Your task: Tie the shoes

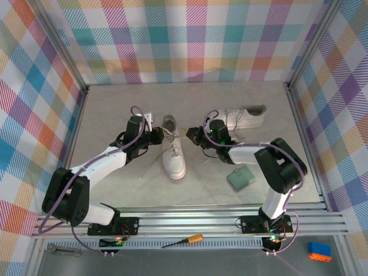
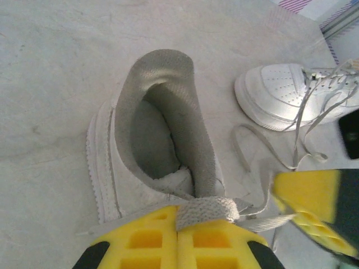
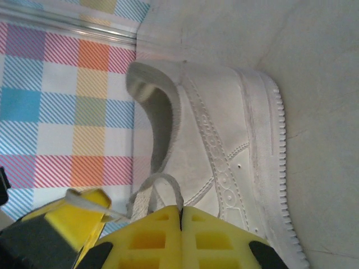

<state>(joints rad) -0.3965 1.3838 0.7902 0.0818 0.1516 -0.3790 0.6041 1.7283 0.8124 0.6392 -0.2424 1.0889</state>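
One white shoe [image 1: 173, 154] lies mid-table with its toe toward the arms; the other shoe [image 1: 244, 118] sits at the back right. My left gripper [image 1: 155, 137] is at the near shoe's left side by the heel, and my right gripper [image 1: 191, 136] is at its right side. From the left wrist, the grey-lined shoe [image 2: 157, 134] opening lies ahead and my left gripper [image 2: 178, 216] is shut on a flat white lace [image 2: 210, 208]. From the right wrist, my right gripper [image 3: 180, 210] is shut on a lace loop [image 3: 160, 188] beside the shoe [image 3: 224, 145].
A small green pad [image 1: 240, 178] lies on the table at the front right. Plaid walls and metal rails close in the table on three sides. A screwdriver [image 1: 183, 240] and a blue-and-orange block [image 1: 319, 251] lie beyond the near rail.
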